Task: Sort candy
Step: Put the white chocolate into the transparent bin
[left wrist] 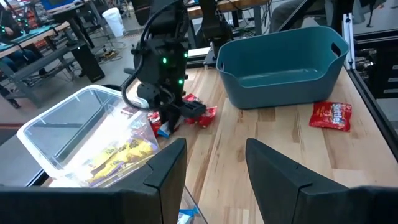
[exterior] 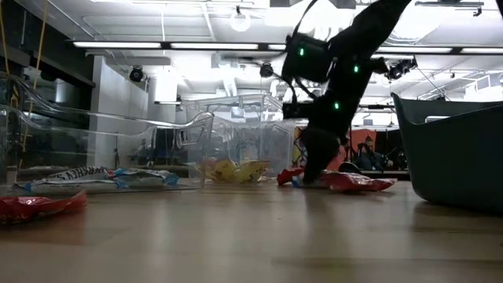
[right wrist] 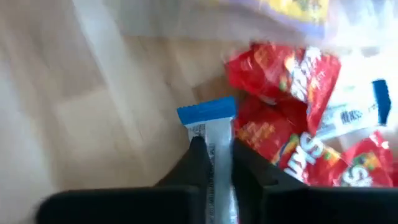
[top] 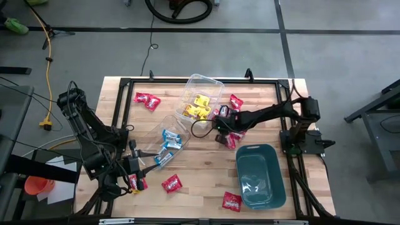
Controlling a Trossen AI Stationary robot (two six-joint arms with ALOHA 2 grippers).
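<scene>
My right gripper (top: 220, 139) reaches down to the table's middle, beside a heap of red candy packets (right wrist: 283, 134), and is shut on a light blue-and-white candy packet (right wrist: 210, 124). In the low view its fingers (exterior: 310, 177) are down at the tabletop. My left gripper (left wrist: 214, 168) waits open at the near left (top: 142, 164), touching nothing. One clear tub (top: 201, 94) holds yellow packets. Another clear tub (top: 172, 134) holds blue-and-white ones. More red packets (top: 172, 183) lie flat on the wood. My right gripper pinches the blue-and-white packet between its two fingers, which sit on the packet's two long edges (right wrist: 216, 146), a little back from its blue end. The fingers slant down from above and from the table's right. The packet lies flat on the table next to the red packets.
A teal bin (top: 261, 176) stands at the near right, with a red packet (top: 232, 201) beside it. Other red packets lie at the far left (top: 147, 99) and far middle (top: 235, 101). A black frame rail (top: 200, 80) runs around the table's edge.
</scene>
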